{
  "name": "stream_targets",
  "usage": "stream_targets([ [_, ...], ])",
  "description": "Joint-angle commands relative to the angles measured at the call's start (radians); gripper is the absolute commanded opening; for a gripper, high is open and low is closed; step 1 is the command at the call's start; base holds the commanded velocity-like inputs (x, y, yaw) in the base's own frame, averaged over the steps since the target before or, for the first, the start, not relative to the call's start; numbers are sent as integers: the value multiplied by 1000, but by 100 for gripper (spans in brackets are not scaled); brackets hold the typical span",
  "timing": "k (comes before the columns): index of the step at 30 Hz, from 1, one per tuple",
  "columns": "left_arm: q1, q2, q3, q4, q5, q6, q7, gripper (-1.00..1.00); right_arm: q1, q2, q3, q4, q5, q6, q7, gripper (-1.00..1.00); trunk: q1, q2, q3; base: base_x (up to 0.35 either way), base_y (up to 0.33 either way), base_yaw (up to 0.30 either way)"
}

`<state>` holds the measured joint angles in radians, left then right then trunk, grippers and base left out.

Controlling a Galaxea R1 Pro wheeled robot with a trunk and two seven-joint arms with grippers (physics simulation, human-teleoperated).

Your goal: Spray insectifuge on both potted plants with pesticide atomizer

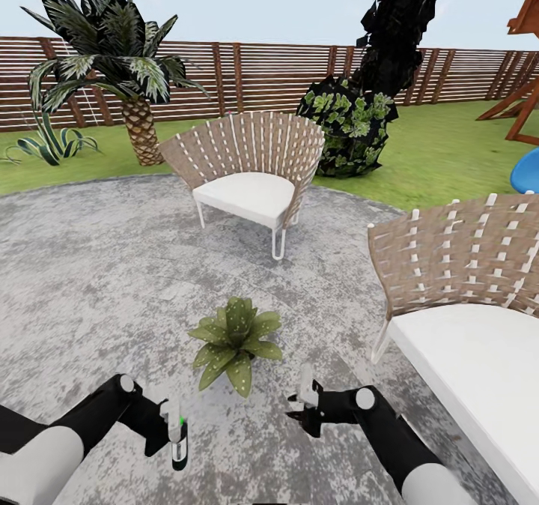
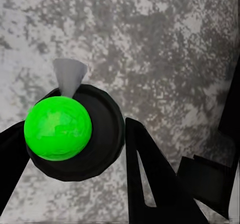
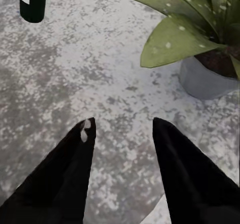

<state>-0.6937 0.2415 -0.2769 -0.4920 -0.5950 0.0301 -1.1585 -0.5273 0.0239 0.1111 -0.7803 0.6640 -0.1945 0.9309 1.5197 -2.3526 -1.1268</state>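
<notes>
Left tool (image 1: pixel 177 434) grips the slim dark pesticide atomizer (image 1: pixel 178 445); right tool (image 1: pixel 305 407) open (empty). Next: aim at the leafy green potted plant (image 1: pixel 236 340) at 12 o'clock.

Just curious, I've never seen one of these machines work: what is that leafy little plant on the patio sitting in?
The potted plant stands in a small grey pot on the speckled patio. Dark soil shows at the rim; leaves cover the rest, and the pot's inside is hidden.

Cut off by the right edge in the head view: the woven brown chair with white cushion (image 1: pixel 479 325) and a blue rounded object (image 1: pixel 526 171). In the right wrist view, only the base of the dark green-black bottle (image 3: pixel 33 2) inside the top edge. Small grey pot (image 3: pixel 207 79) mostly hidden beneath broad speckled green leaves (image 3: pixel 175 39).
</notes>
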Motion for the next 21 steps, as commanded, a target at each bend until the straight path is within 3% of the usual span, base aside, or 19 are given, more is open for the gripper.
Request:
stream_targets([
  [1,0,0,-26,-2,0,2,-2,-100,0,3,1,0,10,-8,0,-100,0,0,-1,0,0,0],
  [3,-1,-2,-59,-2,2,1,1,-100,0,11,3,1,10,-8,0,-100,0,0,-1,0,0,0],
  [5,-1,-18,-72,-3,1,1,2,-100,0,39,4,1,10,-7,1,-100,0,0,-1,0,0,0],
  [12,-1,-84,-76,-3,-2,-9,13,-100,0,100,4,-2,11,-6,1,-100,0,0,-1,0,0,0],
  [19,-1,-139,-75,-3,0,-46,75,-100,0,111,4,-1,11,-6,1,-100,0,0,-1,0,0,0],
  [21,-2,-169,-74,-3,5,-50,75,-100,0,111,4,0,11,-6,0,-100,0,0,-1,0,0,0],
])
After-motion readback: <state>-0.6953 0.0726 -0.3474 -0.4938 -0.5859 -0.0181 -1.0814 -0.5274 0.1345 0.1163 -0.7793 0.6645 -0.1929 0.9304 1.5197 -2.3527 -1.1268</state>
